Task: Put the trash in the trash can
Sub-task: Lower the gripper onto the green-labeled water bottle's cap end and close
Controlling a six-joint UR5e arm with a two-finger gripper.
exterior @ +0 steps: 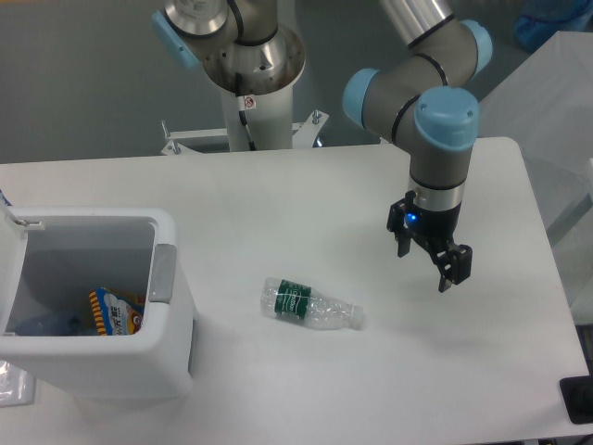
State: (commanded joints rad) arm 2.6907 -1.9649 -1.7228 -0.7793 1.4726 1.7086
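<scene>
Hovering over bare tabletop, gripper facing open room leftward; only bottle lying down-left, trash can standing far left, mouth open.

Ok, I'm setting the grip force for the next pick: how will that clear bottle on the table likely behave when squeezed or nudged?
The bottle looks uncrushed; if empty, it is probably very light and will give under the gripper rather than resist. It lies on its side on the smooth table, so a nudge may roll or skid it. The clear plastic may be slippery.
</scene>
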